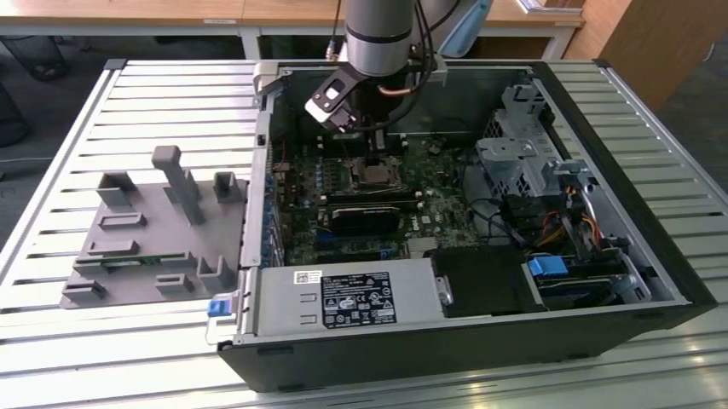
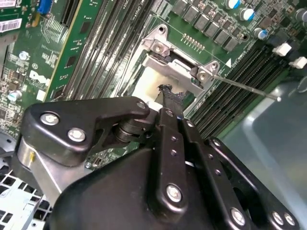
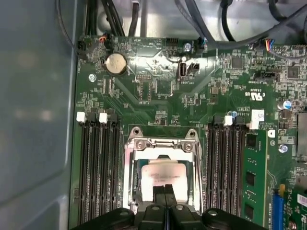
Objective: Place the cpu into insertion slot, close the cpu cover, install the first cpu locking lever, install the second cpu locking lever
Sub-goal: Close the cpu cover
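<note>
Gripper: black two-finger gripper [image 3: 164,190], its fingers [image 3: 159,197] pressed together with nothing between them. The tips are over one edge of the cpu; contact cannot be judged.
Cpu: the cpu [image 3: 163,173] lies flat in the socket, grey metal top upward, framed by the cover's window.
Cpu cover: the silvery cpu cover [image 3: 163,143] lies flat around the cpu, with two hinge screws on the side away from the fingers.
Cpu locking lever: a thin metal rod [image 2: 244,88] runs out from one cover corner and slants over the neighbouring slots.
Memory slots: black slot banks [image 3: 98,167] flank the socket on both sides.
Coin cell: a round battery [image 3: 115,63] sits beyond the socket on the green motherboard [image 3: 158,96].
Computer case: the open black case [image 1: 455,349] holds the board, with the arm reaching in from above.
Power supply: a grey labelled box [image 1: 341,298] sits at the case's near edge.
Table: a slatted metal table [image 1: 125,362] carries the case.
Fixture: a grey moulded fixture [image 1: 148,230] lies beside the case, on the exterior view's left.
</note>
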